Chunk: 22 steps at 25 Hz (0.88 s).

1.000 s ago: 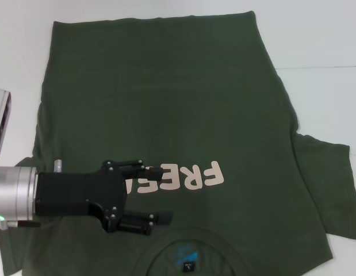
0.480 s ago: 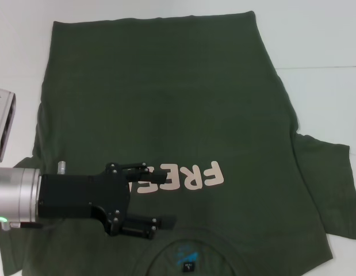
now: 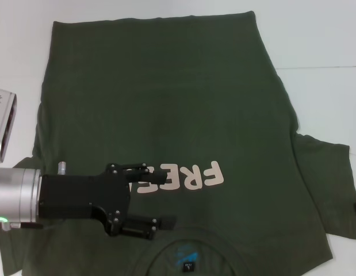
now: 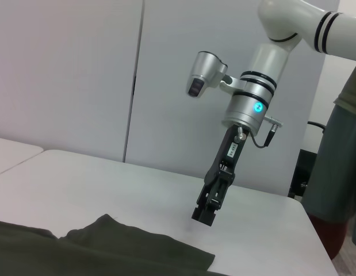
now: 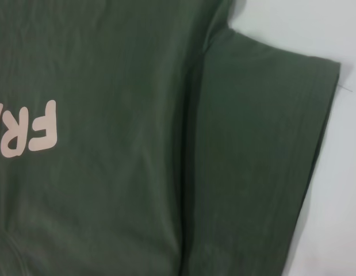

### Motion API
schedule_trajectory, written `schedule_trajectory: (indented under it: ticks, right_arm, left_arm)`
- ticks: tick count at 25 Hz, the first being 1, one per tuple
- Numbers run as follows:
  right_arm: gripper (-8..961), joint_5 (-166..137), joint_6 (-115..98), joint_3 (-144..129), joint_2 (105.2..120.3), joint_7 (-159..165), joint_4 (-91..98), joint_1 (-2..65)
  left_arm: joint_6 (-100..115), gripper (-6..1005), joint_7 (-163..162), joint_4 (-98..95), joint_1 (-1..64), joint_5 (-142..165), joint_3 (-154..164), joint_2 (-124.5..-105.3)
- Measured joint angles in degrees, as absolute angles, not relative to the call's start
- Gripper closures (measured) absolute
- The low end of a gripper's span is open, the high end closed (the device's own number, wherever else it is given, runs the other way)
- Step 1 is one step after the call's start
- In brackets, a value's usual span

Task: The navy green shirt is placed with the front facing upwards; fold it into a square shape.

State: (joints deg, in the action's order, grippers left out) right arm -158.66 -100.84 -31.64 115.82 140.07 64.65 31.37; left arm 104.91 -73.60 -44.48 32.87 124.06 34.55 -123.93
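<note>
Shirt (image 3: pixel 166 103) lies flat on the white table (image 3: pixel 321 34), front up, collar nearest the robot, hem far. Left gripper (image 3: pixel 157 198) hovers open-jawed over the chest lettering (image 3: pixel 183 177). Right gripper (image 4: pixel 209 210): jaws unreadable.

The light is bright and even. The white table (image 3: pixel 316 34) looks washed out, almost glowing, at the top of the head view. The navy green shirt (image 3: pixel 166 103) looks dark with soft edges. The left gripper (image 3: pixel 157 198) casts only a faint shadow. Nothing looks smeared.
</note>
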Motion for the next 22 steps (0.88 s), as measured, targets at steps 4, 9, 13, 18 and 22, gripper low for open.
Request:
schedule_trajectory:
  ticks: [4, 9, 13, 18, 22]
  right_arm:
    - [119, -158.68, -100.06, -31.9, 115.61, 140.14, 62.56, 32.21]
    - [118, -158.72, -97.74, -33.28, 115.65, 140.47, 60.59, 32.51]
    - [116, -158.79, -96.49, -33.95, 115.43, 140.59, 57.89, 33.21]
    - [116, -158.92, -94.85, -36.19, 115.11, 141.59, 56.0, 33.73]
    - [116, -159.58, -94.35, -37.16, 115.06, 142.05, 55.92, 33.89]
  left_arm:
    - [104.91, 123, -73.61, -44.57, 32.87, 124.3, 34.54, -123.92]
    - [104.64, 123, -73.44, -44.5, 32.74, 124.35, 34.54, -123.92]
    - [104.62, 123, -73.42, -44.47, 32.54, 124.42, 34.54, -123.92]
    - [104.58, 123, -73.43, -44.47, 32.49, 124.46, 34.54, -123.92]
    - [104.58, 123, -73.61, -44.47, 32.4, 124.46, 34.54, -123.92]
